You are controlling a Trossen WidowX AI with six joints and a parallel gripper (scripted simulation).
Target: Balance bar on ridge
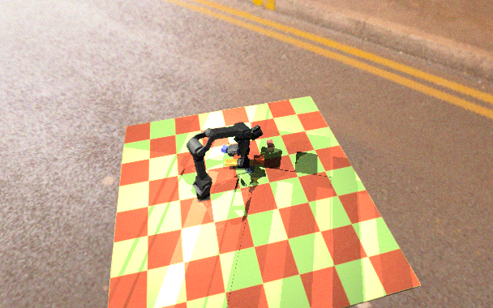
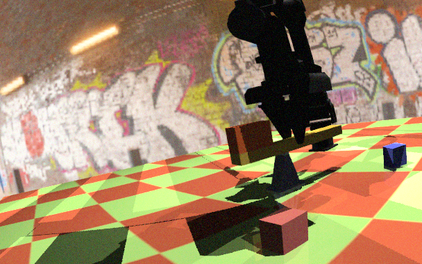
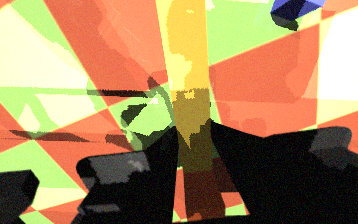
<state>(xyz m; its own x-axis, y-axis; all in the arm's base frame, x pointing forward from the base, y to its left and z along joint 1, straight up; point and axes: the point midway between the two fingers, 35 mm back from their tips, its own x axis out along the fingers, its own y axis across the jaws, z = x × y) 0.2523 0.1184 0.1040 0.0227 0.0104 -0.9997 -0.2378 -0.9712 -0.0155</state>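
Observation:
The yellow bar (image 1: 230, 163) (image 2: 324, 131) (image 3: 186, 50) carries an orange-red block (image 1: 259, 158) (image 2: 255, 137) at its end away from the arm's base. My gripper (image 1: 243, 164) (image 2: 293, 137) (image 3: 192, 127) points down and is shut on the bar between its middle and the block. The dark blue ridge (image 1: 249, 170) (image 2: 284, 175) stands on the table under the bar, just below the fingers. The bar is clear of the table and looks roughly level. Its underside is at the ridge's top; whether they touch I cannot tell. The ridge is hidden in the wrist view.
A pinkish-red cube (image 1: 270, 143) (image 2: 295, 231) stands on the checkered table (image 1: 227, 280) (image 2: 350, 198), beyond the ridge from the arm's base. A blue cube (image 1: 224, 149) (image 2: 394, 155) (image 3: 296, 7) stands to the side of the bar. Dark shadows cross the table around the ridge.

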